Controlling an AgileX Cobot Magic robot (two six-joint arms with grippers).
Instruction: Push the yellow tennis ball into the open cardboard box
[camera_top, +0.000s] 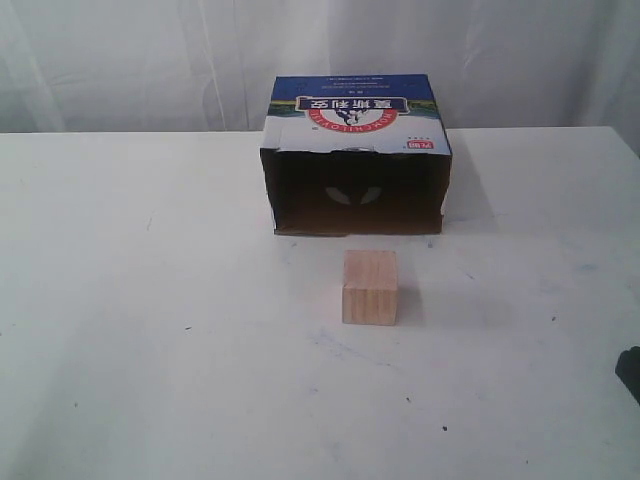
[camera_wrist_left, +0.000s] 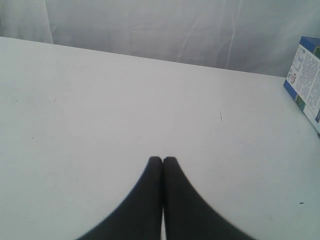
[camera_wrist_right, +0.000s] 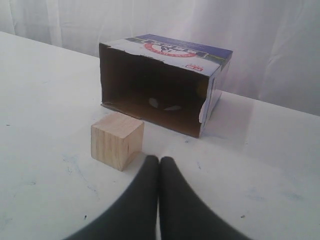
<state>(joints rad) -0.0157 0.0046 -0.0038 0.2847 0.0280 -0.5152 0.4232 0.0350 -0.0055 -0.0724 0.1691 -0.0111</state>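
Observation:
The open cardboard box (camera_top: 355, 118) lies at the back middle of the table, its dark mouth facing the front. Its blue-and-white top (camera_wrist_right: 172, 51) carries red lettering. No yellow tennis ball shows in any view; the box's interior is too dark to tell what it holds. My right gripper (camera_wrist_right: 159, 159) is shut and empty, well above the table and well away from the box's mouth. In the exterior view only a dark bit of the right arm (camera_top: 630, 372) shows at the right edge. My left gripper (camera_wrist_left: 162, 159) is shut and empty over bare table, and one side of the box (camera_wrist_left: 306, 80) shows there.
A pale wooden cube (camera_top: 370, 287) stands on the white table (camera_top: 150, 300) just in front of the box's mouth. It sits well away from my right gripper's fingertips (camera_wrist_right: 150, 162). White curtains hang behind the table.

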